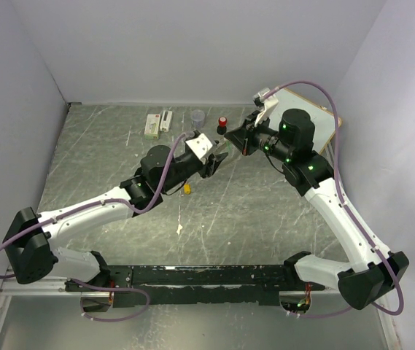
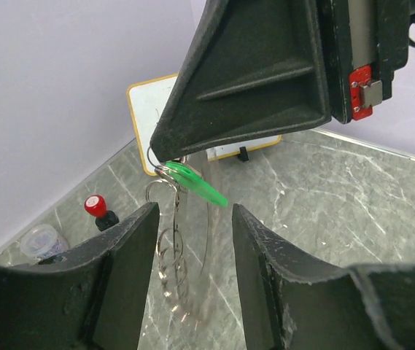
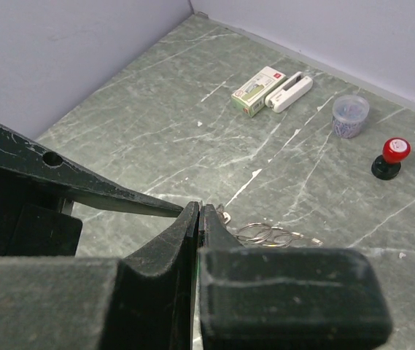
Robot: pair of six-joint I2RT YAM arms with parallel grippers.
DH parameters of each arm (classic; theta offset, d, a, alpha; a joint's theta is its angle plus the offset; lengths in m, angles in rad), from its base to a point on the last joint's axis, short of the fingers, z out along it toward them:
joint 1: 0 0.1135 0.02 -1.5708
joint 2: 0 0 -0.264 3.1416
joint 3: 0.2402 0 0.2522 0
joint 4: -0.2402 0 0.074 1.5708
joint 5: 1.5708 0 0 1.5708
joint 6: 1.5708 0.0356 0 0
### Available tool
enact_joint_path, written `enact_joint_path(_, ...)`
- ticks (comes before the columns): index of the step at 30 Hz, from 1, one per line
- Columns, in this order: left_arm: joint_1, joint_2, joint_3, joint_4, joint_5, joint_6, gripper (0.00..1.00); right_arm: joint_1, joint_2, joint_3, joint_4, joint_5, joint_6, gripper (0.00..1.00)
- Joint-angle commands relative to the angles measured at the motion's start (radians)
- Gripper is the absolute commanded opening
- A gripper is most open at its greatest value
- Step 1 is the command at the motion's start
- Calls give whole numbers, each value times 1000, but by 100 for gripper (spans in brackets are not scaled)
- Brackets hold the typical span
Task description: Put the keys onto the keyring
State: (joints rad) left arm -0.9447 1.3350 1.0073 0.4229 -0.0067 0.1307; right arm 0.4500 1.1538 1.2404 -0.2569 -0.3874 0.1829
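Marbled table (image 1: 265, 211); right arm (image 1: 340, 208) outstretched, jaws pinching keyring (image 2: 169, 251); left arm (image 1: 90, 211) likewise, jaws spread.

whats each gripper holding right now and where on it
The right gripper pinches the keyring at its top, by the green key. The left gripper holds nothing; its open fingers flank the hanging ring.

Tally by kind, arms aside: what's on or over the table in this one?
Keys: 2, green key and yellow key
Keyring: 1
Box: 1
White case: 1
Cup: 1
Red-capped knob: 1
Whiteboard: 1
Total: 8
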Motion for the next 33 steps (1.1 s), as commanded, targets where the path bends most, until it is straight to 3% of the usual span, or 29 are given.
enact_joint_path(1, -9, 9, 42, 52, -30, 29, 55, -2, -19, 26, 49, -26, 10, 0)
enact_joint_path(21, -13, 25, 37, 117, -111, 86, 51, -2, -48, 16, 28, -51, 3, 0)
enact_joint_path(33, -15, 52, 58, 133, -88, 90, 50, -2, -52, 10, 23, -60, 1, 0)
